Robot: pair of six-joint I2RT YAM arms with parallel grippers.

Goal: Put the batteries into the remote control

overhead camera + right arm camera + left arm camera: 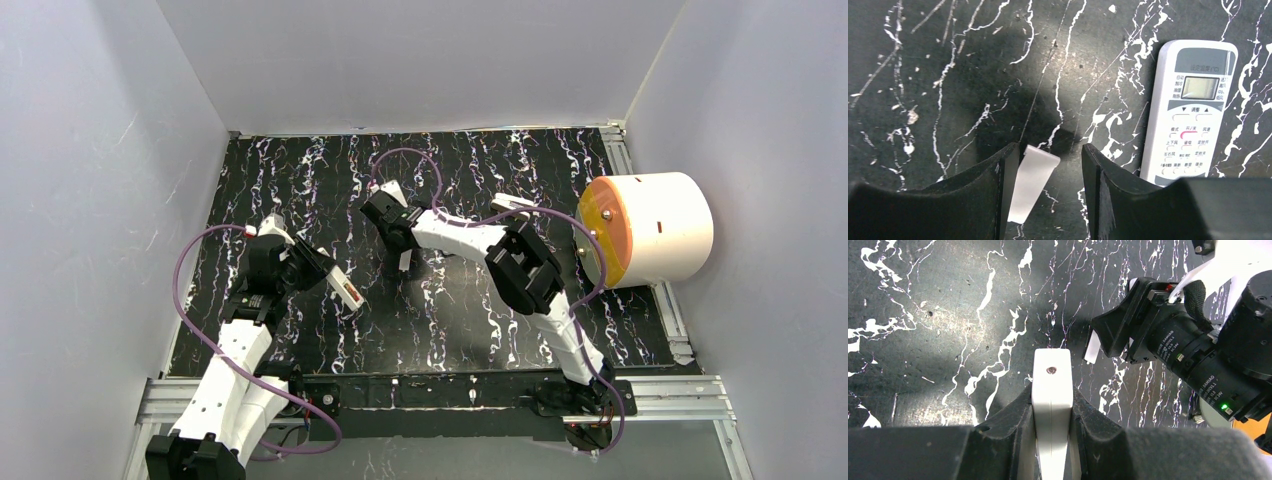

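Over the left side of the worktop [948, 75], the left tool [1051, 395] grips a white remote [1051, 375] by its sides. Red specks in its open back seem to be the batteries [349, 291], but they are too small to be sure. Nearer the middle, the right tool [1048, 150] stands open around a flat white cover [1030, 187]; whether a finger touches it I cannot tell. A second remote [1193, 115] lies beside. To fit the cover well, hold the remote steady, with its back upward.

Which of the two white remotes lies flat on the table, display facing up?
The remote beside the right tool, screen and buttons showing. The second remote is clamped edge-on in the left tool.
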